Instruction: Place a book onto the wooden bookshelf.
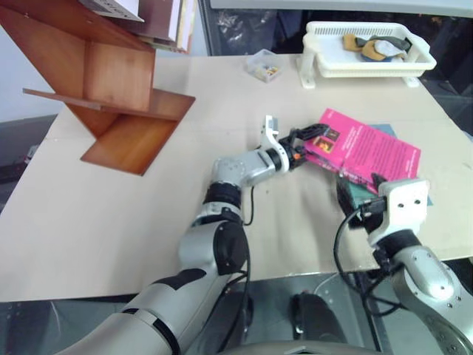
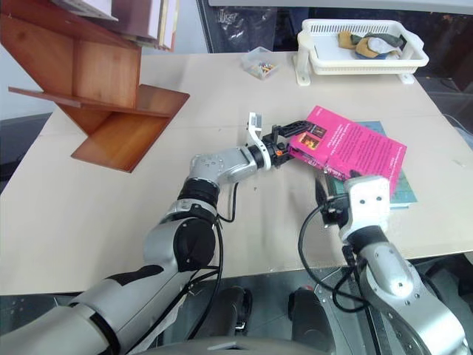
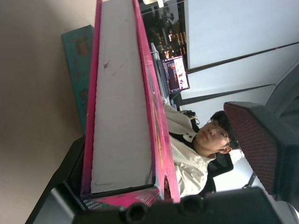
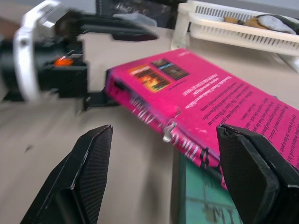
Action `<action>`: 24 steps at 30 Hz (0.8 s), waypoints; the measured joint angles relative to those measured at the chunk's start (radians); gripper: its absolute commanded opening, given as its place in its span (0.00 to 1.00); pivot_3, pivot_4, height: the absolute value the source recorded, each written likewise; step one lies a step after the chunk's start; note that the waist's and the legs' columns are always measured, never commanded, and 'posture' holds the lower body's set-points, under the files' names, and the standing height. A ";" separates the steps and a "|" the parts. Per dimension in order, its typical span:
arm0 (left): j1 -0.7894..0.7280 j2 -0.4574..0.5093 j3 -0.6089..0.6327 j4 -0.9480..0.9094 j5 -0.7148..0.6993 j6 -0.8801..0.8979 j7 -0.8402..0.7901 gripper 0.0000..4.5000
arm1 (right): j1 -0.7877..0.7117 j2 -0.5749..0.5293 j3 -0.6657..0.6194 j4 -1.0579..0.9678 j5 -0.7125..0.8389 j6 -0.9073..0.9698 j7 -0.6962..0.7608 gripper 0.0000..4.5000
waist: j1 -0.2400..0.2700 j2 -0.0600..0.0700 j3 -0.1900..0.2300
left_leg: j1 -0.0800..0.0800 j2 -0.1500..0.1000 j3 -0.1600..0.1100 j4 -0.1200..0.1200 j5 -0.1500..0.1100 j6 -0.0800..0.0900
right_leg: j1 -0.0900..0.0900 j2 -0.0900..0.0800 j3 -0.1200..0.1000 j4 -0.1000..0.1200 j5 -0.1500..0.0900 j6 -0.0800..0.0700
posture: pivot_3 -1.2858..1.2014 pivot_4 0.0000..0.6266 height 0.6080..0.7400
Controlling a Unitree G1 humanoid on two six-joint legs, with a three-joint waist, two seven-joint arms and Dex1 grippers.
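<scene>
The pink book (image 1: 377, 151) lies tilted at the right of the table, partly on a teal book (image 2: 403, 194), its near-left corner raised. My left gripper (image 1: 318, 146) is open around that corner. One finger (image 4: 117, 30) hovers above the cover and the other sits under the corner. In the left wrist view the book's white page edge (image 3: 121, 107) runs between the fingers. My right gripper (image 4: 163, 158) is open just short of the book's near edge, with nothing between its fingers. The wooden bookshelf (image 1: 111, 81) stands at the far left of the table.
A white basket tray (image 1: 366, 48) with small items stands at the back right, and a small clear box (image 1: 264, 66) sits left of it. Other books (image 1: 170, 22) lean on top of the shelf. A seated person (image 3: 196, 149) appears beyond the book.
</scene>
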 measured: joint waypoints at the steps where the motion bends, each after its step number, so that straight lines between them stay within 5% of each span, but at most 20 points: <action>1: -0.003 0.000 0.003 0.020 0.000 -0.029 0.003 0.99 | -0.002 -0.003 -0.006 -0.007 -0.005 0.016 0.003 0.81 | 0.000 0.000 0.000 | 0.001 0.000 0.000 0.000 0.000 0.000 | 0.000 0.000 0.000 0.000 0.000 0.000 | 0.52 0.24 1.00; 8: -0.172 -0.008 0.017 0.315 0.049 -0.286 -0.016 0.99 | -0.061 0.082 -0.015 -0.014 -0.066 0.166 0.003 0.81 | 0.004 0.000 0.000 | -0.001 -0.001 -0.001 0.000 0.000 0.000 | 0.000 -0.001 -0.001 -0.001 0.000 0.000 | 0.52 0.24 1.00; 24: -0.204 0.043 0.014 0.395 0.171 -0.467 -0.033 0.99 | -0.062 0.176 -0.001 -0.020 -0.165 0.211 0.084 0.81 | 0.001 0.000 0.000 | -0.001 -0.001 0.000 -0.003 0.000 0.000 | -0.002 0.000 0.000 -0.001 0.000 0.000 | 0.52 0.24 1.00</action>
